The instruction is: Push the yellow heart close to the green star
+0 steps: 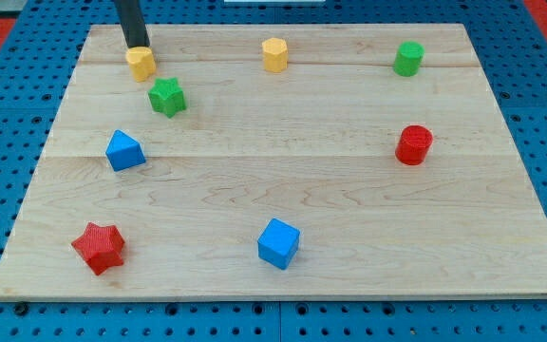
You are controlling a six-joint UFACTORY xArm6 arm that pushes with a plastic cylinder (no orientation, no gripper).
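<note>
The yellow heart [141, 63] lies near the board's top left. The green star [167, 96] lies just below and right of it, a small gap apart. My tip [137, 45] stands at the heart's upper edge, touching or nearly touching it; the dark rod rises out of the view's top.
A yellow hexagon block [274, 54] sits at top centre, a green cylinder [408, 58] at top right, a red cylinder [413, 144] at the right. A blue block [124, 151] lies at the left, a red star [99, 247] bottom left, a blue cube [278, 243] bottom centre. The wooden board [311, 161] rests on a blue pegboard.
</note>
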